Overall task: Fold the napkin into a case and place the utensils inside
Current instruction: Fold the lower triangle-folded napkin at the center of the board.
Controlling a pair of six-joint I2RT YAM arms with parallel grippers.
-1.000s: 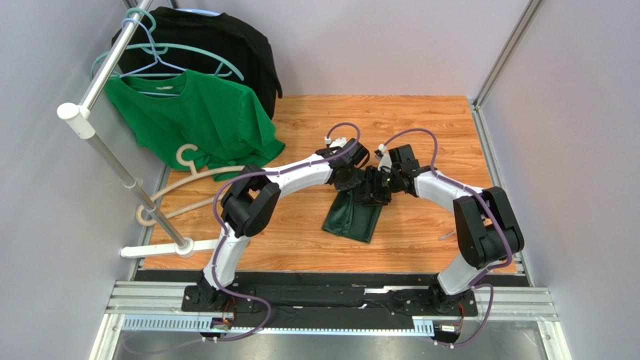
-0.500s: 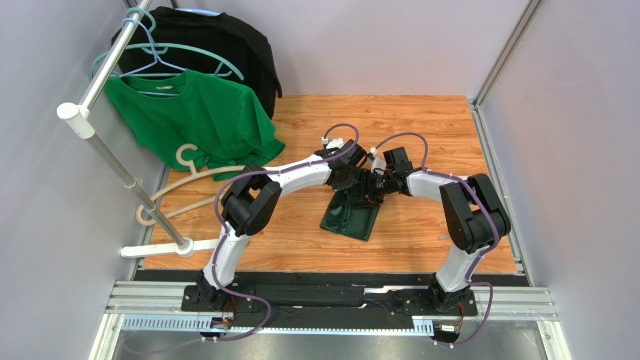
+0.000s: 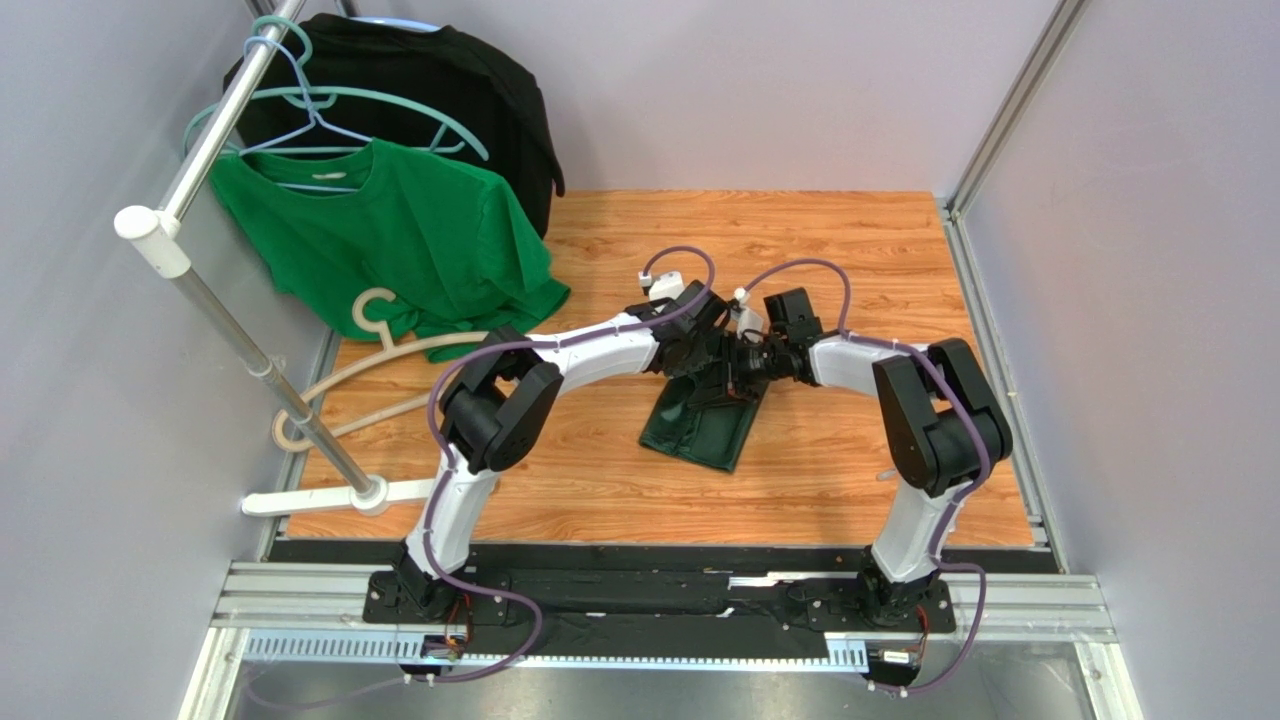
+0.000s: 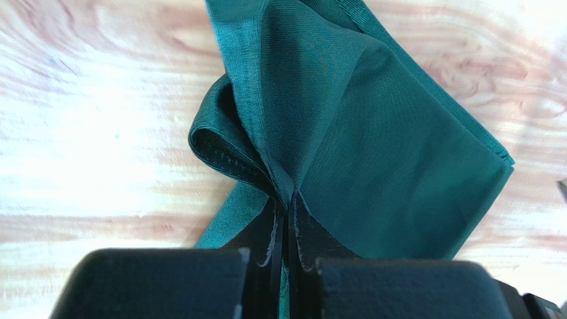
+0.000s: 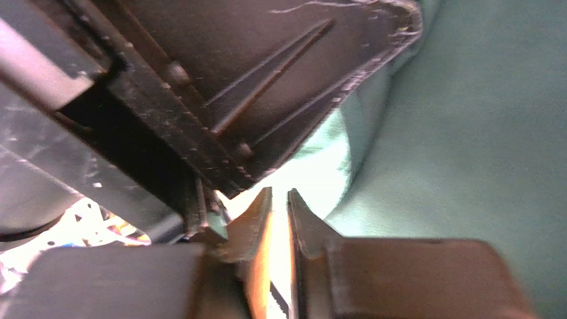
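The dark green napkin [image 3: 703, 428] lies partly folded on the wooden table [image 3: 842, 240], its far edge lifted. My left gripper [image 3: 718, 375] is shut on a pinched fold of that edge; in the left wrist view the napkin [image 4: 373, 153] fans out from the gripper [image 4: 291, 206]. My right gripper [image 3: 747, 372] is right beside the left one. In the right wrist view my right gripper [image 5: 279, 199] has its jaws almost together with only bright light between them, no cloth. The left gripper's body [image 5: 266, 80] fills the upper left there, and the napkin [image 5: 466, 133] the right. No utensils show clearly.
A bright green T-shirt [image 3: 394, 240] and a black garment [image 3: 451, 90] hang on a metal rack [image 3: 211, 300] at the back left. A beige hanger [image 3: 383, 323] lies by the rack's foot. Grey walls close in the table on three sides.
Both grippers moved a little left and toward the far side. The napkin has slid slightly the same way, its shape about the same. The right elbow has swung inward.
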